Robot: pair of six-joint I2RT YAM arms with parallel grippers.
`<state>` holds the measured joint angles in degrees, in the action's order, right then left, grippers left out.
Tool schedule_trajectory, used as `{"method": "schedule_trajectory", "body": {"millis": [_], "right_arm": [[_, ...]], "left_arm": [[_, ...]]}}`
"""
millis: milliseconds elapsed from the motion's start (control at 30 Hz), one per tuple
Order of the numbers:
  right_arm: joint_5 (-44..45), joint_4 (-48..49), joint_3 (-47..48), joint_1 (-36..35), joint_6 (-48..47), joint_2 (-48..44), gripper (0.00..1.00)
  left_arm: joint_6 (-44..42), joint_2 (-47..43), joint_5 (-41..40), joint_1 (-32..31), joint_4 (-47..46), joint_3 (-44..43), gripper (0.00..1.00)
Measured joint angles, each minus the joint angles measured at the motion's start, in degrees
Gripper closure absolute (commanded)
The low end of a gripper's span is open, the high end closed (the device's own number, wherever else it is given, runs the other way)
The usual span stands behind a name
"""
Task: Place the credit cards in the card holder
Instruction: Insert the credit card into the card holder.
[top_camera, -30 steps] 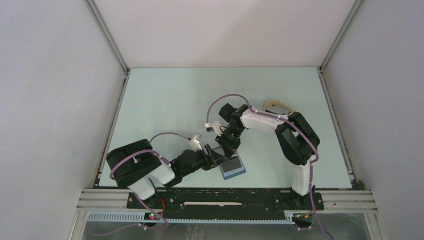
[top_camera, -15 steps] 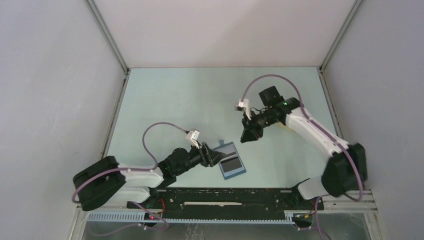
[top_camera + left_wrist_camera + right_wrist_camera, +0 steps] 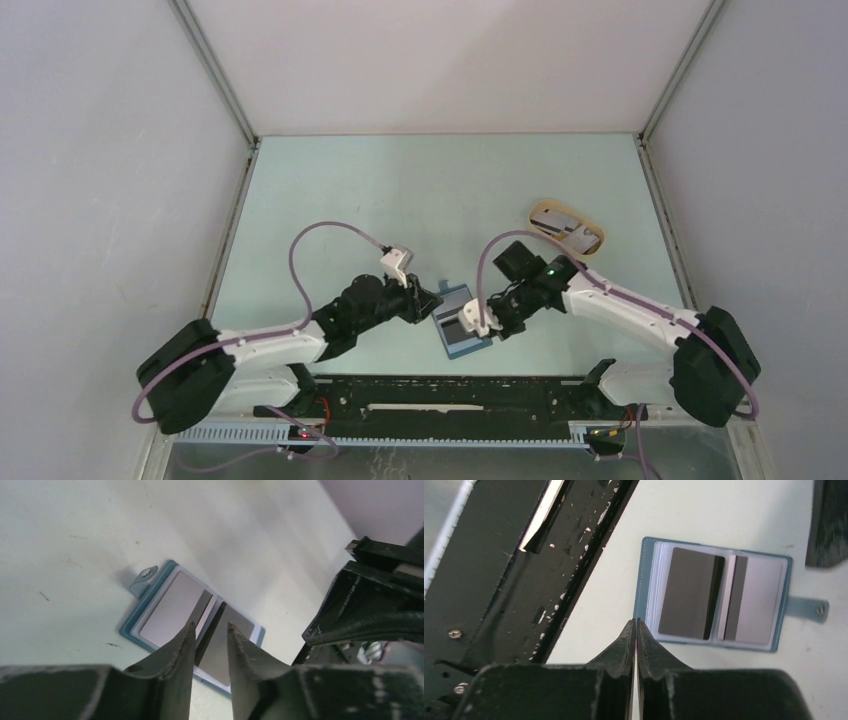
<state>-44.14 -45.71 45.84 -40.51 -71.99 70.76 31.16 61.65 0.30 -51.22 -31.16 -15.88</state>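
the top camera looks down from high behind the near edge, taking in the whole table (image 3: pixel 330 190). the 2 wrist cameras sit close and low, looking in from opposite sides. all 3 views share the card holder (image 3: pixel 462 340).

Cards (image 3: pixel 691 593) in card holder (image 3: pixel 644 580); more, perhaps, in tray (image 3: pixel 537 208).

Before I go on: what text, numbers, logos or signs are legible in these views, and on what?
No readable text in any view.
card holder: plain blue, no brand; its snap carries no mark.
slotted cards: grey faces with dark stripes, no print showing.
tray cards in the beige tray: too small to read.
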Motion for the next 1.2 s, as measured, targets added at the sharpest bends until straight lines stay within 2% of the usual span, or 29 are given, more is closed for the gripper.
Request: {"method": "schedule_trajectory", "body": {"millis": [67,133,233,367,700,833,1200], "right_arm": [[3.4,1.8,0.0,-3.7,-0.7,2.3,0.95],[6.2,3.0,-0.1,-6.1,-1.1,4.6,0.96],[9.9,4.5,-0.1,-9.0,-1.4,7.6,0.96],[13.6,6.1,-0.1,-11.5,-1.4,10.6,0.96],[17.4,8.7,-0.1,-12.7,-1.0,13.4,0.96],[18.3,9.0,-0.1,-13.2,-1.0,14.2,0.96],[19.1,9.5,-0.1,-14.0,-0.8,15.3,0.95]], "left_arm": [[0.2,5.1,3.2,1.1,0.6,-2.1,0.86],[0.9,9.6,5.9,1.7,0.8,-4.0,0.94],[1.5,16.5,9.2,2.3,1.2,-7.7,0.99],[1.9,22.9,12.2,2.5,2.0,-12.0,0.99],[3.8,28.8,14.9,2.5,5.7,-15.6,0.94],[4.0,29.3,14.5,2.5,8.4,-16.3,0.9],[3.8,30.6,13.5,1.8,13.6,-19.7,0.89]]}}
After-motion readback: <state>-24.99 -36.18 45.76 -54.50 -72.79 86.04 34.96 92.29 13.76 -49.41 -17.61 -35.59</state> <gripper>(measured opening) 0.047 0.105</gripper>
